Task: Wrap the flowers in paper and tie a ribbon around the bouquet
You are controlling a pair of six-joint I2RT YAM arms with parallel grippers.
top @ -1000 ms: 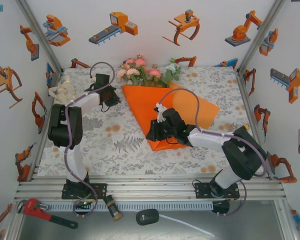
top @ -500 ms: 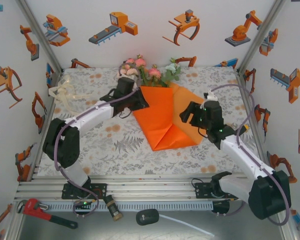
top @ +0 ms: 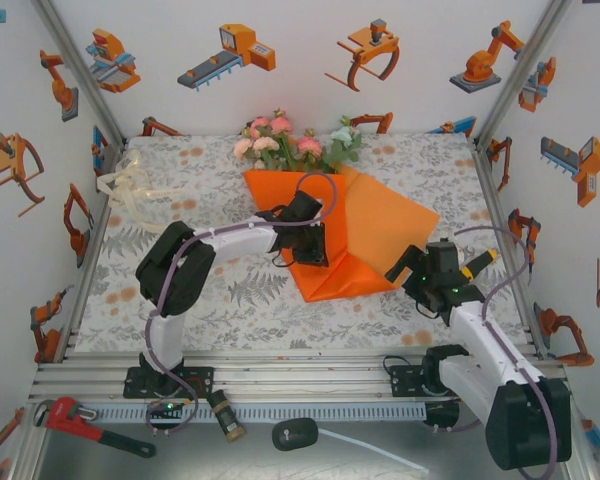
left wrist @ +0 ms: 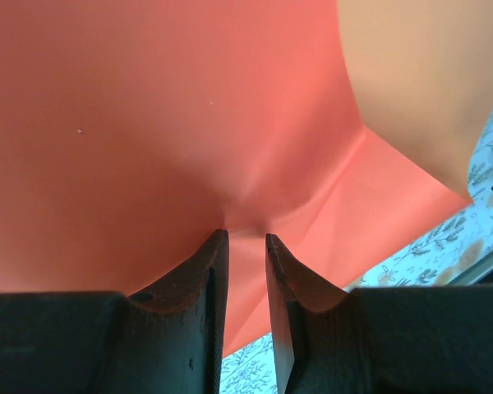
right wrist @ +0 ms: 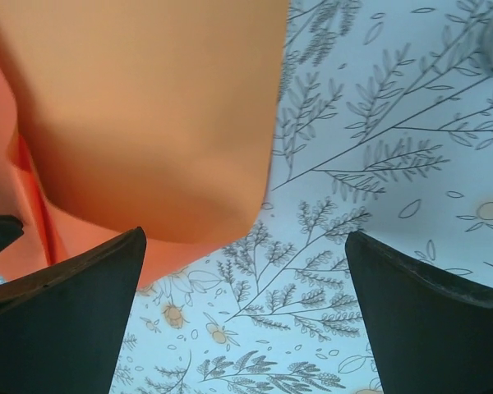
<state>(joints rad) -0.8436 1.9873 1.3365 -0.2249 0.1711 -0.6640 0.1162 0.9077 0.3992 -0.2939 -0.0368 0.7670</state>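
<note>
the left pincer [left wrist: 246,238] presses on the paper [top: 365,240] to hold its fold over the flowers [top: 280,140], while the right pincer [right wrist: 245,283] hangs wide open just off the paper's edge.

1. You are seeing bright orange paper [top: 365,225].
2. At 12 o'clock, flowers [top: 280,140] are showing pink, cream and mint.
3. The tablecloth [top: 230,290] is displaying grey leaves and orange blossoms.

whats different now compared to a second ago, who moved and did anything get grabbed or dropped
The right end effector let go of the paper, opened wide and pulled back to the table's near right. The left end effector swung from beside the flowers onto the paper's folded flap; its fingers now press on a crease there. The flowers and ribbon stayed put.
</note>
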